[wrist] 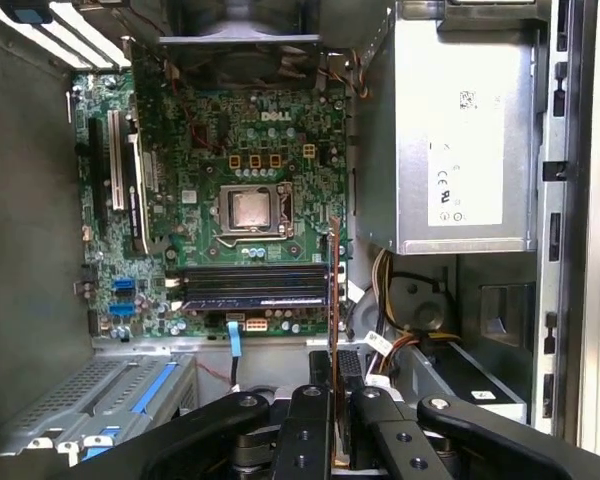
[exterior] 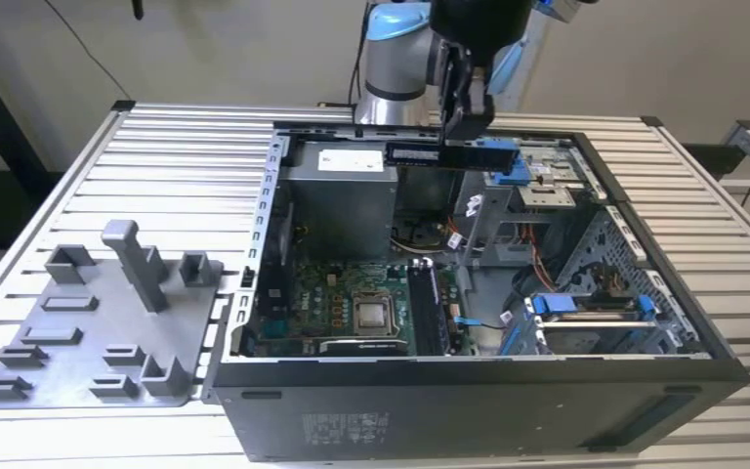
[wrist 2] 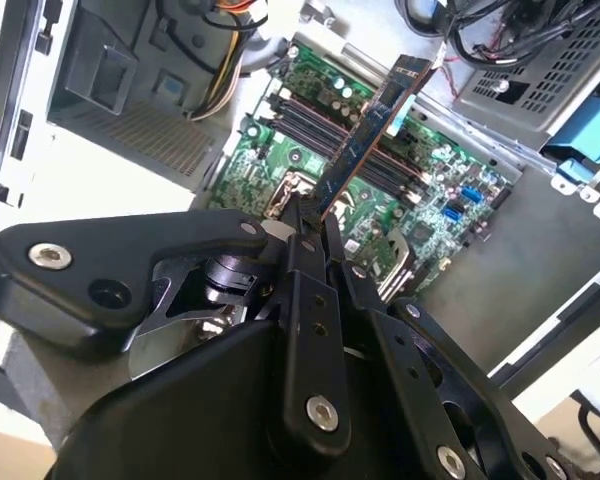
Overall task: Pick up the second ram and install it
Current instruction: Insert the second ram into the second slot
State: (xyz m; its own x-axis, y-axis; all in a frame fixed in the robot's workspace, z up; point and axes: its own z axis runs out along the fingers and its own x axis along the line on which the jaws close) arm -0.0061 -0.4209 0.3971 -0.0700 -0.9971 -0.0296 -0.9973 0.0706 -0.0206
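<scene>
**Second ram in the claw, held above the open case**

- Slatted metal table carries everything. I am standing off to one side.
- Open computer case lies on its side, filling the middle and the exterior view's right.
- Grey fixture plate sits on the table just beside the case, on the exterior view's left.
- Power supply is boxed into one corner of the case.
- Green motherboard covers the case floor, with its long black slots next to the processor socket.
- One slot looks to have a stick in it already, but I cannot be sure.
- Gripper has its fingers drawn in narrow, pinching the board's two flat faces.
- The second ram is in the air, level, over the far end of the case. It is well above the slots and touches nothing but the claw.

Handling, my judgement:
- Light and stiff, so it should carry without sag.
- Thin enough to twist in a narrow pinch if it is nudged sideways.
- Chips and contact edge look fragile.
- The flat faces near the upper long edge are the sensible hold, leaving the contact edge free
</scene>
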